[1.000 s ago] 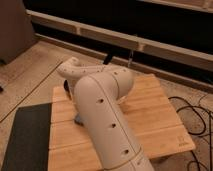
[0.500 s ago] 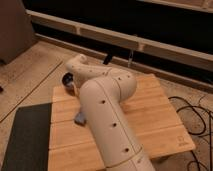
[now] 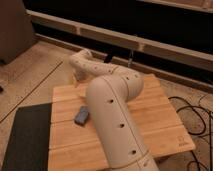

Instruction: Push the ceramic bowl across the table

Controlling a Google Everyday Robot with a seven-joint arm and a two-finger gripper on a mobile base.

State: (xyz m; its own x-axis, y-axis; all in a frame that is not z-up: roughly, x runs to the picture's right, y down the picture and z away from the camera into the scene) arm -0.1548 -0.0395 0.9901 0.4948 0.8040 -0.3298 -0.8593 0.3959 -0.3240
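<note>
The table (image 3: pixel 155 117) has a light wooden plank top. My cream arm rises from the bottom edge, bends at the elbow (image 3: pixel 122 85) and reaches back to the left. The gripper (image 3: pixel 78 74) hangs at the arm's tip near the table's far left corner, pointing down. The dark ceramic bowl does not show; that corner is in plain view. A small pale shape sits just under the tip, and I cannot tell what it is.
A blue-grey rectangular block (image 3: pixel 81 116) lies on the left part of the table, next to my arm. A dark grey mat (image 3: pixel 27 142) lies on the floor at the left. Black cables (image 3: pixel 200 117) trail on the floor at the right. A low wall runs behind.
The arm's tip has moved up and to the right, toward the table's far edge. The dark shape beside the tip no longer shows. The blue-grey block is now uncovered.
</note>
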